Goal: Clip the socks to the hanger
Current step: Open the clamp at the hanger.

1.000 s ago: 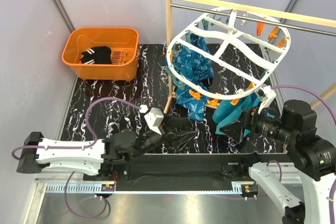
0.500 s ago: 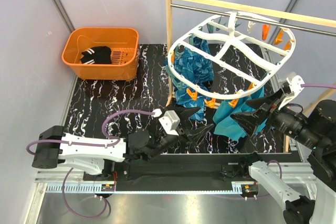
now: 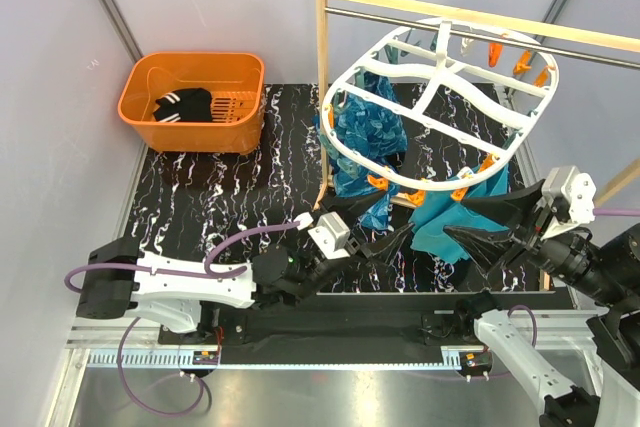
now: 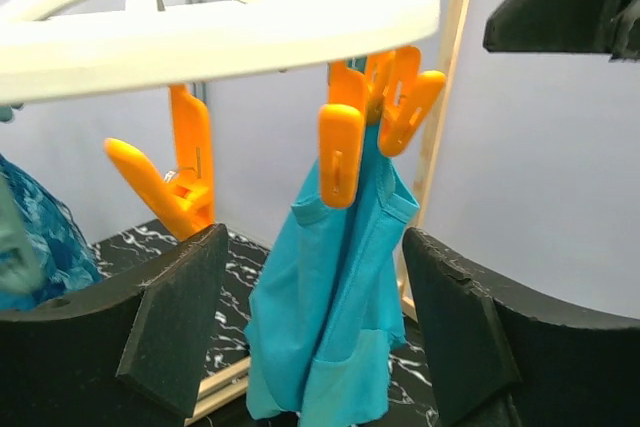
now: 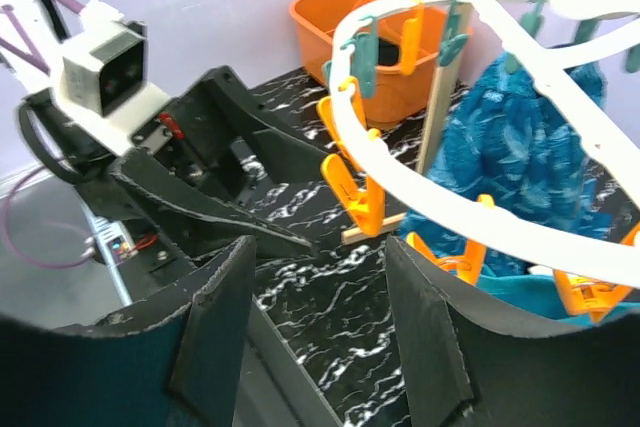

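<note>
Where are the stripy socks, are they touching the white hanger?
Apart. The top view shows the socks lying in the orange basket at the far left, with bare table between the basket and the hanger on the right.

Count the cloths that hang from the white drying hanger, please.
2. The blue patterned cloth hangs under the hanger's left side; the plain teal cloth hangs at its near edge. A smaller one could hide behind them.
</note>
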`<state>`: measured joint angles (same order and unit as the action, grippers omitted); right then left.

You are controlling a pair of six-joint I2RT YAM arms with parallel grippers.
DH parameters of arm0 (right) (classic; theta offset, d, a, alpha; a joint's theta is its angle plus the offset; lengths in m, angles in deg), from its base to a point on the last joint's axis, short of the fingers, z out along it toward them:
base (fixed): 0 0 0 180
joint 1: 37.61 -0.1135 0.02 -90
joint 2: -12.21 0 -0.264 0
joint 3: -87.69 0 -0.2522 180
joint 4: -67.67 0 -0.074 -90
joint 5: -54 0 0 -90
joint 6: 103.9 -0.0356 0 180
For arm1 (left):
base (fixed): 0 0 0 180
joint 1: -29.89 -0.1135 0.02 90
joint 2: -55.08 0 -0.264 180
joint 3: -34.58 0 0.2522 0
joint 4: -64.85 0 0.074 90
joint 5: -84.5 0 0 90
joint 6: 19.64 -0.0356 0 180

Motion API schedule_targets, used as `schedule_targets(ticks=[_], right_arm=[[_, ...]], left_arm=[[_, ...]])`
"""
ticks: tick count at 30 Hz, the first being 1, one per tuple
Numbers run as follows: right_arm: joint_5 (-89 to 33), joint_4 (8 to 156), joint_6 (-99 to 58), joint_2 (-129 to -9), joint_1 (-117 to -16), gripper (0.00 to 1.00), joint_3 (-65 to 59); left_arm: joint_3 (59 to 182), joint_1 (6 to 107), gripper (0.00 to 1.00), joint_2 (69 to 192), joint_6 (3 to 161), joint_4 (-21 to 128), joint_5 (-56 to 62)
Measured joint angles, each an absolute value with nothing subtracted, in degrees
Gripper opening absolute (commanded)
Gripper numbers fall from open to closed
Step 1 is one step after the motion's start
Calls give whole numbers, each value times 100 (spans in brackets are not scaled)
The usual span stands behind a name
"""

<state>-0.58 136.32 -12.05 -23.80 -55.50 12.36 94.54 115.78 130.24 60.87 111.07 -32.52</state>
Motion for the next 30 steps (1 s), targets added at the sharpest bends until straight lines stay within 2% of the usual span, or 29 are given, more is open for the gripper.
schedule_targets(ticks=[6, 15, 21, 30], right_arm=[[-709, 13492, -967, -2216, -5548, 66, 954], [-1824, 13344, -788, -2093, -5545, 62, 681], [-1793, 13313, -755, -2163, -5545, 68, 548], [-1393, 13274, -724, -2185, -5545, 69, 432]], left_arm=[[9550, 11578, 75, 13061, 5942, 11234, -3298], [9552, 11578, 75, 13061, 6001, 11251, -3287], [9548, 11578, 75, 13055, 6093, 11247, -3270], [9458, 11578, 75, 13002, 6237, 11247, -3257]])
